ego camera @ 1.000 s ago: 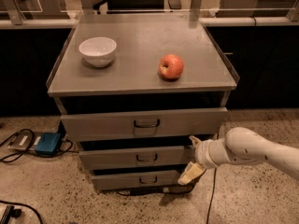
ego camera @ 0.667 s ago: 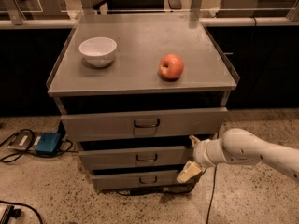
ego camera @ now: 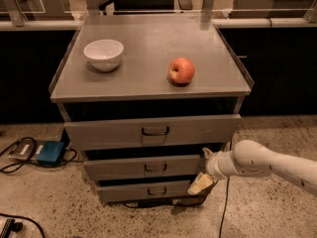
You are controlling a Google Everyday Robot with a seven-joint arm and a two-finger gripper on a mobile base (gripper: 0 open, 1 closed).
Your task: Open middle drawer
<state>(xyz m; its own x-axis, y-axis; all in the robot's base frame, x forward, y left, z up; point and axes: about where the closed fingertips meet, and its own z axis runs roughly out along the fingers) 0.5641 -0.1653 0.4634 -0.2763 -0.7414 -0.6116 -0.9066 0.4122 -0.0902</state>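
Observation:
The grey cabinet has three drawers stacked one above another. The middle drawer [ego camera: 124, 167] has a flat grey front with a small dark loop handle [ego camera: 155, 168] at its centre. Its front stands slightly proud of the cabinet body, behind the taller top drawer [ego camera: 109, 132]. My gripper [ego camera: 200, 168] is at the right end of the middle drawer's front, well to the right of the handle. It is open, with one finger [ego camera: 206, 153] near the drawer's upper edge and the other finger [ego camera: 198, 185] near its lower edge. It holds nothing.
A white bowl [ego camera: 103, 54] and a red apple [ego camera: 181, 71] sit on the cabinet top [ego camera: 143, 43]. The bottom drawer [ego camera: 124, 191] is below. A blue box [ego camera: 50, 152] and cables lie on the floor at left. A cable [ego camera: 224, 202] hangs by my arm.
Almost nothing has changed; my gripper stays at the right end of the middle drawer and the drawers have not moved.

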